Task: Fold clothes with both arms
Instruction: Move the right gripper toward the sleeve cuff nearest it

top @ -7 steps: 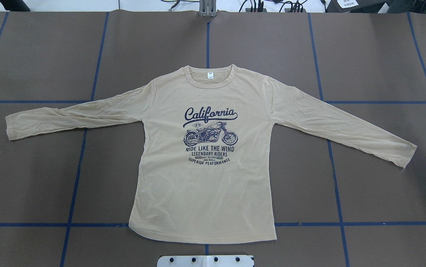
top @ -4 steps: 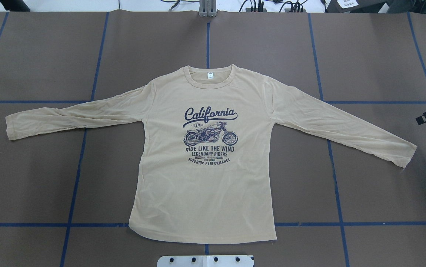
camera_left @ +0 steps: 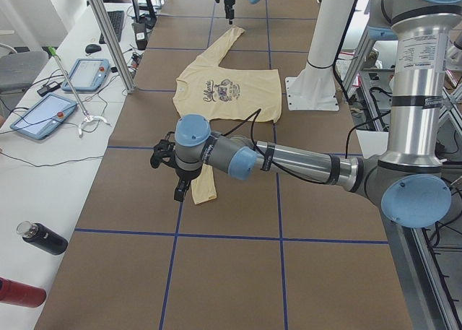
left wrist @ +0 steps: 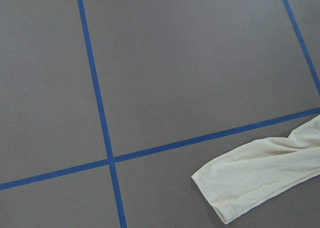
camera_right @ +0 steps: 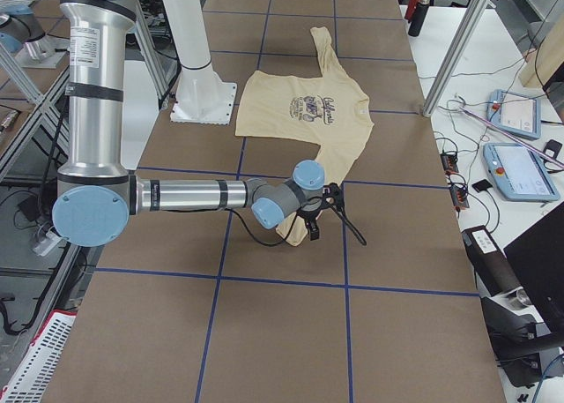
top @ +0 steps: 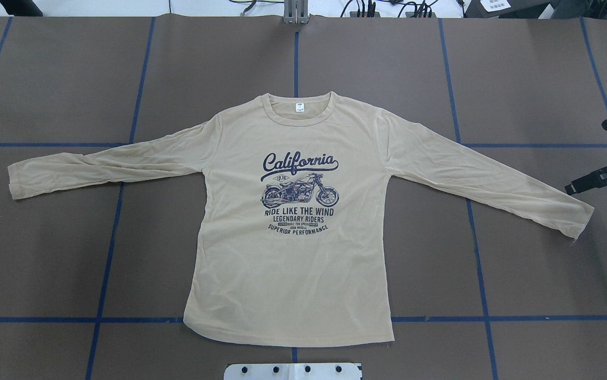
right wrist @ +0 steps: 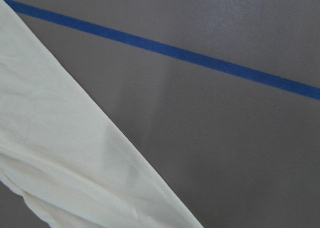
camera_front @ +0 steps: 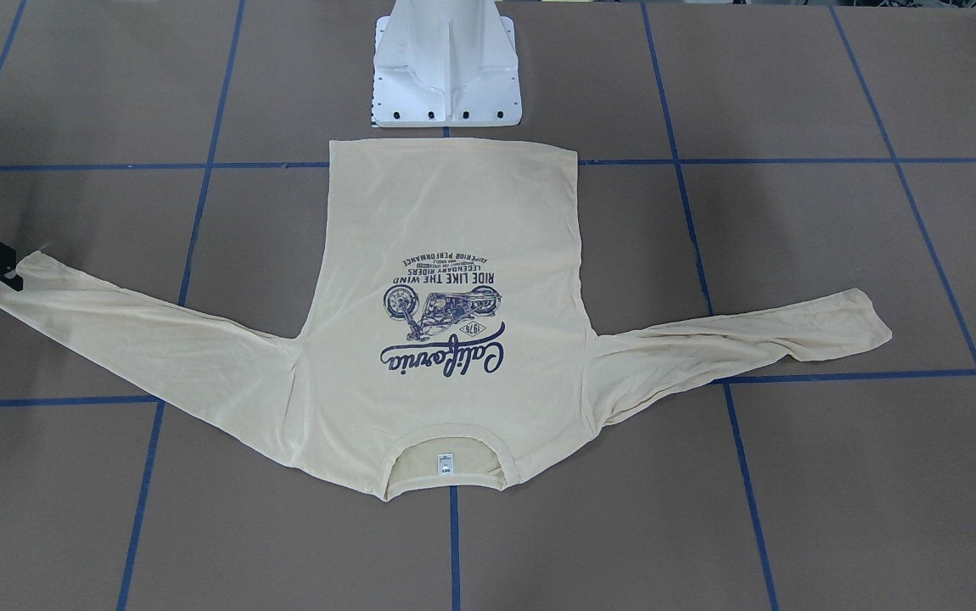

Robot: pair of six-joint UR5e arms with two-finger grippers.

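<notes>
- You have the shirt (top: 293, 264) flat and print-up on the table (top: 536, 79), its 2 sleeves spread.
- Right gripper (top: 572, 188) hangs just beside the right cuff (top: 580, 221); you cannot tell its jaws.
- Left gripper (camera_left: 179, 193) hovers near the left cuff (top: 13, 182); its jaws are unclear too.

Bright, even overhead light threw only a faint, soft-edged shadow on the table (top: 536, 274) beside the jaws of the right gripper (top: 593, 177), and the right wrist view beneath them was slightly soft.

One shirt (top: 293, 264); two arms: left arm (camera_left: 303, 160), right arm (camera_right: 189, 194); one white pedestal (camera_front: 445, 68); two tablets (camera_left: 42, 115); two bottles (camera_left: 43, 237).
</notes>
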